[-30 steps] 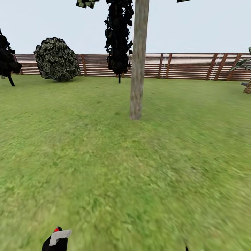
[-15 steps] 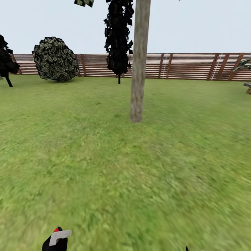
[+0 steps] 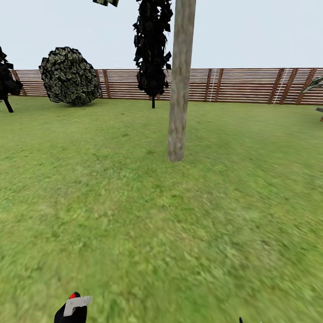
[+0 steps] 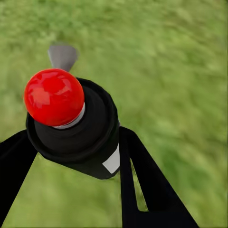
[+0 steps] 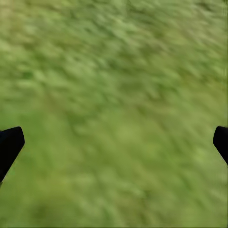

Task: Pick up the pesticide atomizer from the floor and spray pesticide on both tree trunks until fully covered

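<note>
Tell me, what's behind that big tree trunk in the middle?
Behind the tree trunk runs the brown slat fence, with a dark narrow tree beside it. The strip of fence straight behind the trunk is covered.

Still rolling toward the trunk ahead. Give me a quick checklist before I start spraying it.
1. Pesticide atomizer held in left pincer: ok, fingers close against its body on both sides.
2. Tree trunk in the head view, centred ahead: ok.
3. Close enough to spray: not ok, a wide stretch of grass lies between.
4. Nozzle aimed at the trunk: cannot tell; the left wrist view has grass behind the red top.
5. Right pincer free: ok, open over grass.
6. Trunk coverage so far: cannot tell.
</note>
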Robot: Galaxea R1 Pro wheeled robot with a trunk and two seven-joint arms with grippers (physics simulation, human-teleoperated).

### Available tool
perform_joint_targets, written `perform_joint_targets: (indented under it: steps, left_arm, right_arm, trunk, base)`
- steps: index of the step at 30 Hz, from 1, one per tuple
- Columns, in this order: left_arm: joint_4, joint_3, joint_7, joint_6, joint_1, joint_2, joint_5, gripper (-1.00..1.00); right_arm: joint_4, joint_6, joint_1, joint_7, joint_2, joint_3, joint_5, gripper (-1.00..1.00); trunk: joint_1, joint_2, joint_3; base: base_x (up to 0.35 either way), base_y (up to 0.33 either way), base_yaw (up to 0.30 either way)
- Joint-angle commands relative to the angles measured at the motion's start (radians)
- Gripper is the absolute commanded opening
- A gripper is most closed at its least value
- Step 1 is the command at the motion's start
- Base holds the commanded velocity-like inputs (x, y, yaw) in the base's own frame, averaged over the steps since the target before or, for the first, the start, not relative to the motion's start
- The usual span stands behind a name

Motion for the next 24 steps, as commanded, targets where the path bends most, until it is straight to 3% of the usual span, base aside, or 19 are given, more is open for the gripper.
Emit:
perform_joint_targets:
  steps: [1,24]
  left_arm:
    - [0.001,0.004,0.001,-0.004,-0.001,0.000,-0.007,-1.00]
    - [-0.002,0.004,0.001,-0.004,-0.001,0.000,-0.008,-1.00]
  right_arm:
    - [0.001,-0.003,-0.001,0.000,0.001,-0.005,0.010,1.00]
    - [0.001,-0.003,-0.001,0.000,0.001,-0.006,0.010,1.00]
  trunk:
    - [0.000,0.000,-0.001]
    - [0.000,0.000,-0.001]
  base:
    - [0.338,0.000,0.000]
    - [0.338,0.000,0.000]
